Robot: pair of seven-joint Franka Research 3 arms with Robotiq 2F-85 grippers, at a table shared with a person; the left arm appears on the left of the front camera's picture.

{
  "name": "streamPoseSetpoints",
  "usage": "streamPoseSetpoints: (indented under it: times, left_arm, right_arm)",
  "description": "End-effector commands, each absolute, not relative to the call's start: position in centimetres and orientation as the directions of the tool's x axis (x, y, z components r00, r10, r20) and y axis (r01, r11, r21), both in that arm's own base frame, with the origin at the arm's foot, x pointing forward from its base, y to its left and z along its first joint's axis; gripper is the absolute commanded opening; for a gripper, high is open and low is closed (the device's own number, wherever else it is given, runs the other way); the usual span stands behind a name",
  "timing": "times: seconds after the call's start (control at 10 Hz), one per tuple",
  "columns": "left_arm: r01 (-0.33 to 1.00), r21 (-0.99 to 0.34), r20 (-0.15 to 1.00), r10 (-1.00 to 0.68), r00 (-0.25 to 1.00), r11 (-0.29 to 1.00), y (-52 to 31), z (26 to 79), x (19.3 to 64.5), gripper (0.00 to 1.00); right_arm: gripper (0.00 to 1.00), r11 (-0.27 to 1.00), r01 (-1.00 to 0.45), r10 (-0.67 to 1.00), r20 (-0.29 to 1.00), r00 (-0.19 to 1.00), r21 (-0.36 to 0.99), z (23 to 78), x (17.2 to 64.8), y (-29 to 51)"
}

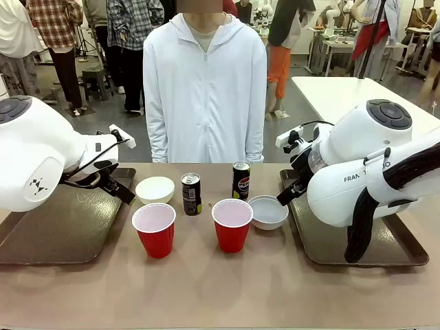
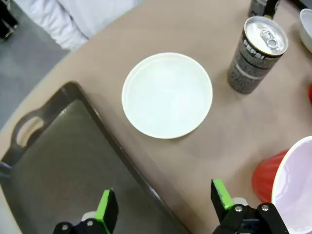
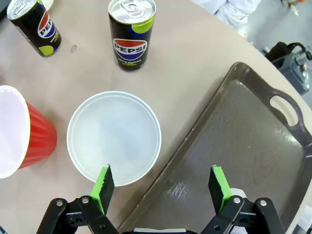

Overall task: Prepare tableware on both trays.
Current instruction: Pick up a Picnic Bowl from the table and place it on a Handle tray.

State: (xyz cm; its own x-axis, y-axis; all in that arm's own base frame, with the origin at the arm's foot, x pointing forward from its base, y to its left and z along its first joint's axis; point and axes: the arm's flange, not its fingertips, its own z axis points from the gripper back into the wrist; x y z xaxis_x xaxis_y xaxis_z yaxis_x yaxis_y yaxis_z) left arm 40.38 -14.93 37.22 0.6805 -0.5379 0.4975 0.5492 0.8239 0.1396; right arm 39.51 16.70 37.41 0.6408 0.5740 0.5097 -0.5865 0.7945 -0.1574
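I have both pincers spread wide and empty. The left pincer (image 2: 163, 197) hovers over the inner rim of the left tray (image 2: 58, 161), facing a white bowl (image 2: 167, 95) just beside that rim. The right pincer (image 3: 161, 181) hangs likewise where the right tray (image 3: 243, 141) borders the other bowl (image 3: 113, 138). I judge each is lined up to take its nearest bowl first. Both trays are bare. The red cups (image 1: 154, 229) (image 1: 232, 224), pale inside, and the slim dark Pepsi cans (image 1: 191, 194) (image 1: 241, 180) stand upright on the tabletop (image 1: 206, 289) between the trays.
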Motion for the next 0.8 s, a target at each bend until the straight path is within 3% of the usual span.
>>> streamPoseSetpoints:
  times: [0.0,0.7]
  left_arm:
    - [0.549,0.14,0.498,-0.538,0.68,0.824,-14.93,37.22,40.38,1.0]
    - [0.549,0.14,0.498,-0.538,0.68,0.824,-14.93,37.22,40.38,1.0]
  right_arm:
    - [1.0,0.794,-0.587,0.574,0.51,0.641,-0.157,37.41,39.51,16.7]
    - [1.0,0.794,-0.587,0.574,0.51,0.641,-0.157,37.41,39.51,16.7]
